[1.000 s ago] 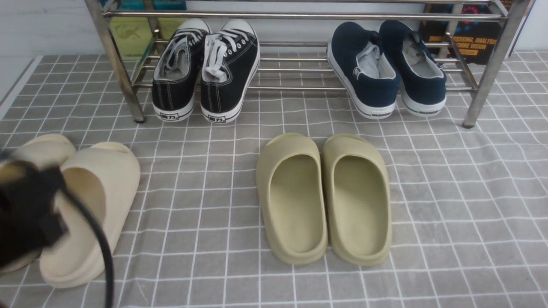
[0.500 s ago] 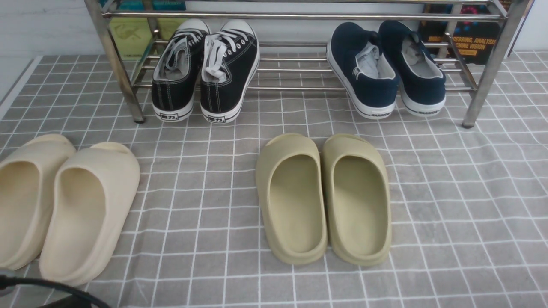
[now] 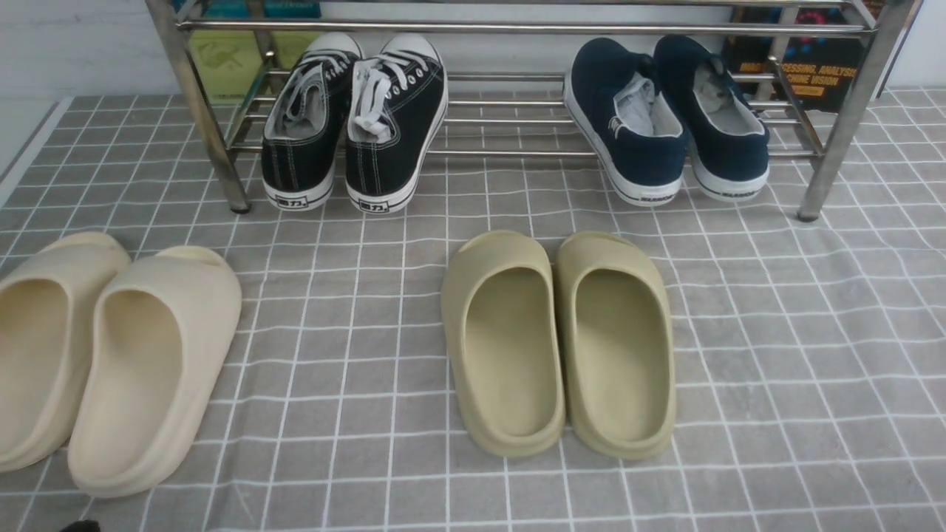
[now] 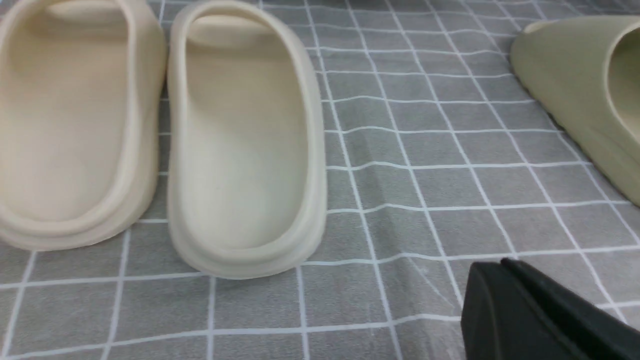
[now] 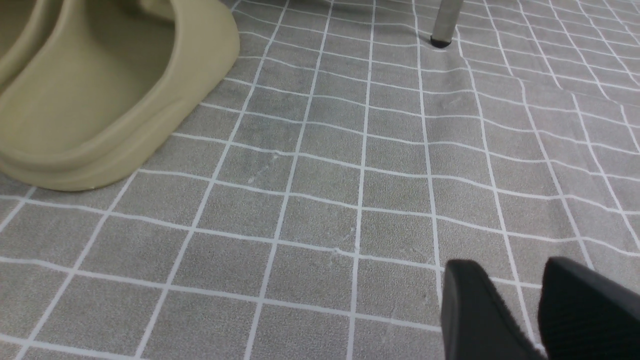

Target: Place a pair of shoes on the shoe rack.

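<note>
The two black canvas sneakers (image 3: 353,140) with white laces and toe caps stand side by side on the left end of the steel shoe rack's (image 3: 510,153) lower shelf, heels toward me and overhanging the front bar. My left gripper (image 4: 500,270) is shut and empty, low over the cloth near the beige slides. It shows only as a dark sliver (image 3: 80,526) at the bottom edge of the front view. My right gripper (image 5: 515,270) is open and empty above the cloth. It is out of the front view.
Navy slip-ons (image 3: 665,118) stand on the rack's right end. Beige slides (image 3: 111,355) lie front left and olive slides (image 3: 558,340) in the centre, on grey checked cloth (image 3: 798,355). A rack leg (image 5: 445,20) shows in the right wrist view.
My left arm has drawn back and down out of the front view, uncovering the beige slides. The shoes have not moved.
</note>
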